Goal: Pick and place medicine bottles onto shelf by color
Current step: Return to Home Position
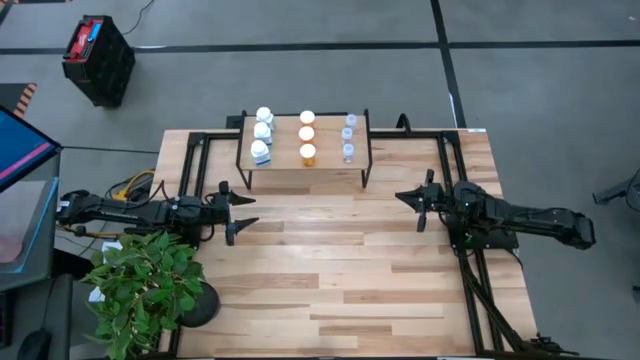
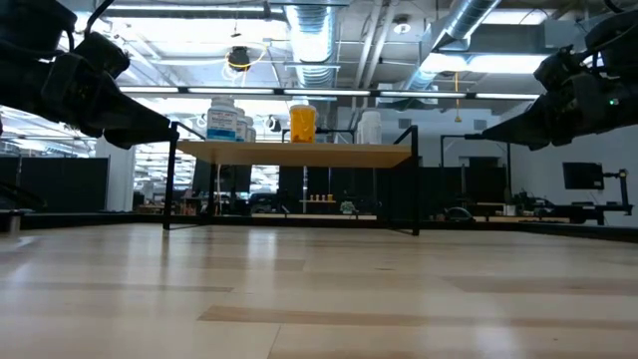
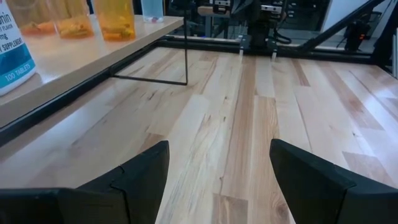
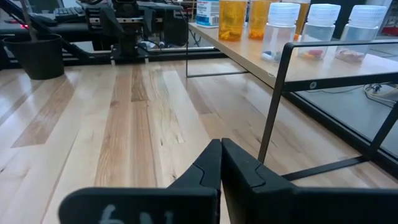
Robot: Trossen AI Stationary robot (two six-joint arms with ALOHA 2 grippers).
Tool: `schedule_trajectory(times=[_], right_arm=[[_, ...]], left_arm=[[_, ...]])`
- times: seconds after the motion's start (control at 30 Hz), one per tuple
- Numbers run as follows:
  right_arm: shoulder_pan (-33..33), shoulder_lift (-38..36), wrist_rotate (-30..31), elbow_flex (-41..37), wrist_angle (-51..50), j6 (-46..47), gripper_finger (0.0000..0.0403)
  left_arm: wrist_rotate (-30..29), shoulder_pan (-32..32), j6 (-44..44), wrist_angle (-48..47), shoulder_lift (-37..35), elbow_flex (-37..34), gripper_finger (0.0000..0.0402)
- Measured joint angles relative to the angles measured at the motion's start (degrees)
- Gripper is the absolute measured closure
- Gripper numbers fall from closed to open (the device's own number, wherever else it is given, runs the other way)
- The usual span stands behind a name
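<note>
Orange, white and clear medicine bottles (image 1: 307, 133) line the shelf (image 1: 330, 162), while the left gripper (image 1: 254, 210) (fingers (image 3: 140, 177) wide) and right gripper (image 1: 401, 196) (fingers pressed together) hover above the bench (image 1: 340, 280).

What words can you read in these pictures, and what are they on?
"100 TABLETS": white bottle on the shelf, left wrist view.
"SUPPLEMENT": same bottle, line above; higher lines are cut off.
Labels on the white bottles in the low view: too blurred.
White marks on the right gripper: cut off, unreadable.
</note>
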Motion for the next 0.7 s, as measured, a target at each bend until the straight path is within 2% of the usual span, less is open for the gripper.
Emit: schedule_trajectory(times=[0.7], right_arm=[[0.0,0.0,0.1,0.1,0.0,0.1,0.0375]], left_arm=[[0.0,0.0,0.1,0.0,0.0,0.0,0.0135]])
